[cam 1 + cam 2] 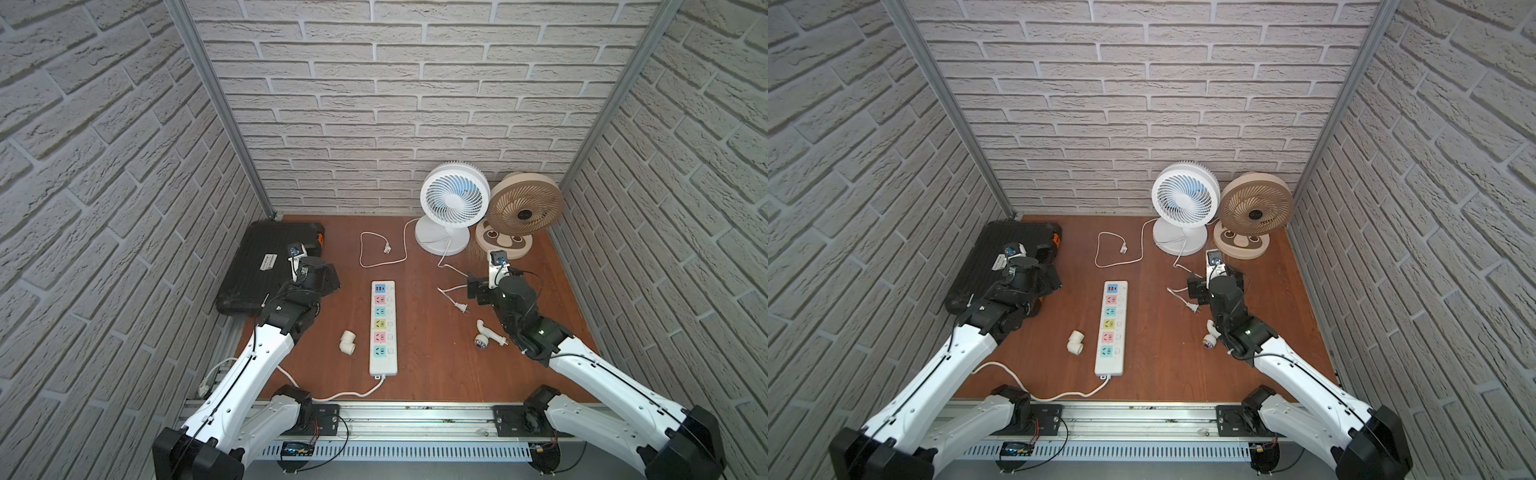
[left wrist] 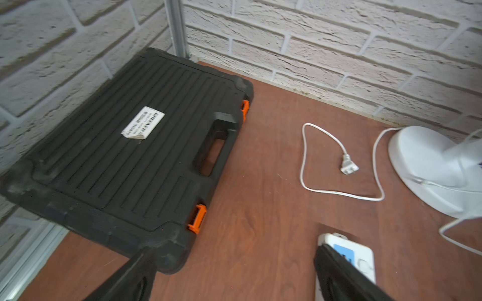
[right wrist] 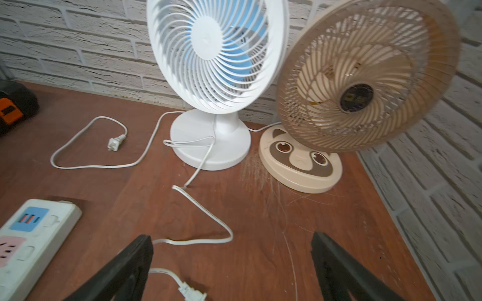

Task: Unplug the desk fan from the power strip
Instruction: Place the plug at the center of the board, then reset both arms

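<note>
Beside power strip [image 1: 383, 327], bare tabletop [image 1: 432, 357].

A reddish-brown wood-grain worktop [image 1: 424, 353] carries everything. The power strip [image 1: 383, 328] lies lengthwise near its middle, all sockets bare, its white cord [image 1: 353, 392] trailing off the near edge. A black tool case [image 1: 266, 266] sits flat in the far left corner. A white fan [image 1: 451, 208] and a beige fan [image 1: 523, 208] stand side by side at the far right. Two loose plugs [image 1: 387, 248] [image 1: 461, 307] rest on the wood, along with a white pipe elbow [image 1: 347, 341] and a white plug-in fitting [image 1: 488, 334].
</note>
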`<state>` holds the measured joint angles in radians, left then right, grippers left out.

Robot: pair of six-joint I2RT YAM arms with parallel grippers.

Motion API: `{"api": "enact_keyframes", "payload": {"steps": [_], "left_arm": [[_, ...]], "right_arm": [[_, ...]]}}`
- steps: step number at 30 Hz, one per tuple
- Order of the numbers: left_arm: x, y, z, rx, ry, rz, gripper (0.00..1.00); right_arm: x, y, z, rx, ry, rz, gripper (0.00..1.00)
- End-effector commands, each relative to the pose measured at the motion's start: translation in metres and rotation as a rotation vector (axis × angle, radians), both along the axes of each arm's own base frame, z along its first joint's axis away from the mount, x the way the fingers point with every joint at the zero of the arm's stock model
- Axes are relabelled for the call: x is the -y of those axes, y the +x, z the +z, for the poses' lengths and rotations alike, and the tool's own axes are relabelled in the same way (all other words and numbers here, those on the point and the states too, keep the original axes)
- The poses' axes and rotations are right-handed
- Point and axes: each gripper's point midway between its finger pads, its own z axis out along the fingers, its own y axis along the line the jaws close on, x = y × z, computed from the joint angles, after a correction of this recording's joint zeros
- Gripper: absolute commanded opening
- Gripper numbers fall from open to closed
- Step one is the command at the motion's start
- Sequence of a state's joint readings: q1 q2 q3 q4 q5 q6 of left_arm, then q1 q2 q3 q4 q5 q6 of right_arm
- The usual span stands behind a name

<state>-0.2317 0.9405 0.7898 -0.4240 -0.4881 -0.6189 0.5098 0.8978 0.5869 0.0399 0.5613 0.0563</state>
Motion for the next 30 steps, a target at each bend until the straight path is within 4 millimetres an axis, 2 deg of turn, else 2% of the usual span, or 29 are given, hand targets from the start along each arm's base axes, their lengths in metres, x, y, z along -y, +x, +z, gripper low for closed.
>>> {"api": "enact_keyframes", "payload": {"steps": [1,3,6,8,13,17,23,28,30], "left_arm": [[-0.026,-0.002,0.007,0.12,0.107,0.113,0.98],[-0.031,-0.005,0.002,0.163,0.142,0.12,0.98],[-0.039,-0.012,-0.003,0.214,0.183,0.147,0.98],[-0.043,-0.015,-0.006,0.244,0.225,0.154,0.98],[-0.046,-0.012,-0.016,0.289,0.331,0.13,0.98],[-0.043,-0.002,-0.033,0.265,0.404,0.071,0.98],[-0.045,0.02,-0.064,0.221,0.395,0.01,0.98],[-0.057,0.039,-0.082,0.182,0.384,-0.001,0.98],[-0.059,0.047,-0.083,0.163,0.408,-0.013,0.98]], "right_arm": [[0.038,-0.009,0.013,0.148,-0.051,-0.147,0.99],[0.059,-0.021,0.003,0.197,-0.072,-0.216,0.99],[0.078,-0.033,-0.005,0.258,-0.071,-0.277,0.99],[0.086,-0.038,-0.02,0.248,-0.066,-0.296,0.99],[0.095,-0.033,-0.042,0.209,-0.052,-0.337,0.99],[0.098,-0.024,-0.063,0.171,-0.033,-0.343,0.99],[0.094,-0.002,-0.086,0.12,-0.005,-0.32,0.99],[0.086,0.023,-0.094,0.099,-0.003,-0.278,0.99],[0.083,0.04,-0.092,0.055,-0.025,-0.279,0.99]]}}
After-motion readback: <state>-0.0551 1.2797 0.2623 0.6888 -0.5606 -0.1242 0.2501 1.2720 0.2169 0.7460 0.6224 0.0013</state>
